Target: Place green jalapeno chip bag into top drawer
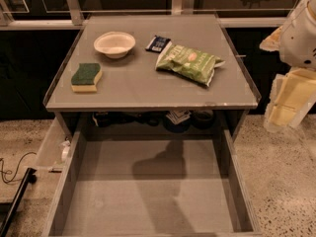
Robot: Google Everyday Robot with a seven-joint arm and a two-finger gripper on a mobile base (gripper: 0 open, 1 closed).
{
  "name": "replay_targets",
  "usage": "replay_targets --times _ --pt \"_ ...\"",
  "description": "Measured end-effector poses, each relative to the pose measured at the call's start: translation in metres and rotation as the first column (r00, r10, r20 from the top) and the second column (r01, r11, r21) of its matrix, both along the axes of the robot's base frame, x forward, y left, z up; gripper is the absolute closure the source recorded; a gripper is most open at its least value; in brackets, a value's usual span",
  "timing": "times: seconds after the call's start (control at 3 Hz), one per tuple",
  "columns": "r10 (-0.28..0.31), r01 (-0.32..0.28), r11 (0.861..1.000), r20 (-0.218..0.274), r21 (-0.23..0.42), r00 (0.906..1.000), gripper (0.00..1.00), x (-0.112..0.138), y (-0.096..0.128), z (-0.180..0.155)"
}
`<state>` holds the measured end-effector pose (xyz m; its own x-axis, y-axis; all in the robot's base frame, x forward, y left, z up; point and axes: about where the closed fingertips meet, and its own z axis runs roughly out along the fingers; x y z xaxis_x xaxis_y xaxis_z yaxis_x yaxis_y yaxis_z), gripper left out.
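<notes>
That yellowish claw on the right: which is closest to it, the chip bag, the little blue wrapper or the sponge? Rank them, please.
The gripper hangs right of the table.
1. Green jalapeno chip bag, tabletop's right side.
2. Dark-blue wrapper, back middle.
3. Sponge, far left.

Nothing here can be read for certain. The chip bag has a reddish oval logo with pale lettering on it, but I can't make out the words. The dark-blue wrapper just beside it shows white marks, and those are illegible too. The gripper hangs off the right side of the table and shows no print I can read.
</notes>
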<state>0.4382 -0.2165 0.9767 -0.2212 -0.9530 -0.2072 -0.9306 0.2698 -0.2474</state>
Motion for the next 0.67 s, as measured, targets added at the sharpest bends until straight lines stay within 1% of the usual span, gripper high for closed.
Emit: replay_targets --times 0.33,0.67 --pt "0.0 0.0 1.0 0.0 0.0 1.0 0.0 0.0 0.0 0.0" --pt "0.031 -0.032 0.999 0.026 0.028 0.9992 0.0 0.019 0.007 0.003"
